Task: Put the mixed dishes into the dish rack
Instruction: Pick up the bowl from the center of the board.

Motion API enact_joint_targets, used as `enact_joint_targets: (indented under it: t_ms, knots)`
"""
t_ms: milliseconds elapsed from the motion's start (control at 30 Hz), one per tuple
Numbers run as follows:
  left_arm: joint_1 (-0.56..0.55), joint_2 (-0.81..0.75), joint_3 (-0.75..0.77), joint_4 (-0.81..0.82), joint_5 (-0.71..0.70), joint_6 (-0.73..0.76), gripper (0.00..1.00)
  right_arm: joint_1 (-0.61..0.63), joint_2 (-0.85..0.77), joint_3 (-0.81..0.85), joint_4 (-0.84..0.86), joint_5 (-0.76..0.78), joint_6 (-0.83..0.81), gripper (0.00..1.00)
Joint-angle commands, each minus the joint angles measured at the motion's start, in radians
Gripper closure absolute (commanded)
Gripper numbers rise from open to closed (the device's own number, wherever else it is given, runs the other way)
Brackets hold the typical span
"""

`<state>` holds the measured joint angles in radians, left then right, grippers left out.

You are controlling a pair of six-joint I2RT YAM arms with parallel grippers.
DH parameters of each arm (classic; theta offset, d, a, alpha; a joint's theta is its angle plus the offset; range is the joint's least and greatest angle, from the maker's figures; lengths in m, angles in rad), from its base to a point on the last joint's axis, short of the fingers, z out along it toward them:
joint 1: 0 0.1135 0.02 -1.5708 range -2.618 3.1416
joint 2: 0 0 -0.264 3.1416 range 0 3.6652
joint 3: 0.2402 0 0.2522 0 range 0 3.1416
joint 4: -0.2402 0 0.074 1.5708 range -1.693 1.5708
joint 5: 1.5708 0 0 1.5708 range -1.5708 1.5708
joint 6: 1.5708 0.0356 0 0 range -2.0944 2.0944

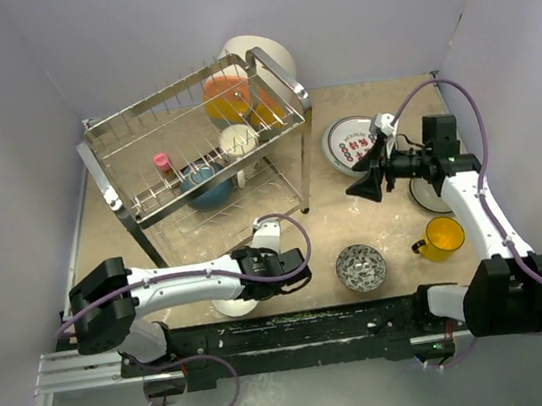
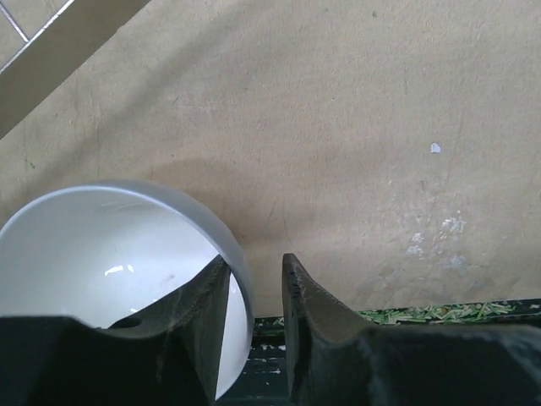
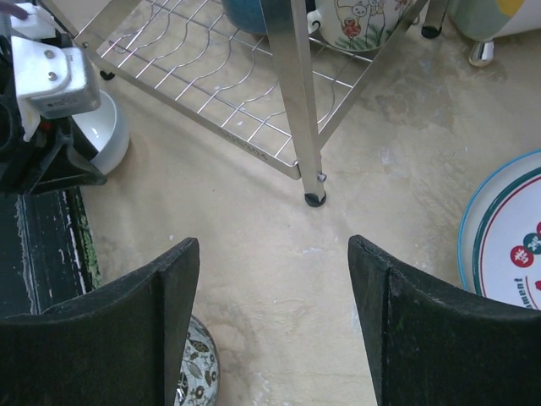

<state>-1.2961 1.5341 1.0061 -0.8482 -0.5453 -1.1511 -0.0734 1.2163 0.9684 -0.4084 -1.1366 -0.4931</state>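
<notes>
The chrome dish rack (image 1: 192,143) stands at the back left. A white bowl (image 1: 233,307) sits at the table's near edge. My left gripper (image 1: 254,286) is down over it. In the left wrist view the left gripper (image 2: 255,258) straddles the white bowl's (image 2: 93,245) rim, one finger inside and one outside, with a small gap beside the rim. My right gripper (image 1: 360,190) is open and empty above bare table, beside the red-lettered plate (image 1: 351,141). A small patterned bowl (image 1: 361,267) and a yellow cup (image 1: 444,236) sit at the front right. In the right wrist view the open right gripper (image 3: 272,241) has nothing between its fingers.
The rack holds orange dishes (image 1: 226,96), a white mug (image 1: 238,141), a dark blue bowl (image 1: 206,184) and a pink piece (image 1: 161,162). A large pale dish (image 1: 265,54) leans behind the rack. A grey plate (image 1: 423,194) lies under my right arm. A rack leg (image 3: 314,199) stands ahead of the right gripper.
</notes>
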Motion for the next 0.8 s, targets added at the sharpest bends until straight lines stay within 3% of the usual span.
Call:
enact_joint_targets:
  t_ms: [0,167,300,600,767]
  knots:
    - [0.024,-0.008,-0.033,0.115,0.049,0.063,0.68,-0.003,-0.002,-0.011,0.044,-0.005,0.038,0.26]
    - [0.04,0.002,-0.033,0.15,0.066,0.101,0.8,-0.003,0.003,-0.031,0.078,-0.026,0.045,0.23]
    - [0.042,-0.001,-0.027,0.159,0.076,0.111,0.99,-0.003,0.016,-0.055,0.125,-0.092,0.084,0.22]
    - [-0.011,-0.112,-0.006,0.256,0.083,0.223,1.0,-0.003,0.039,-0.13,0.31,-0.261,0.287,0.14]
    - [-0.029,-0.197,-0.052,0.461,0.125,0.375,1.0,-0.003,0.052,-0.16,0.401,-0.301,0.399,0.12]
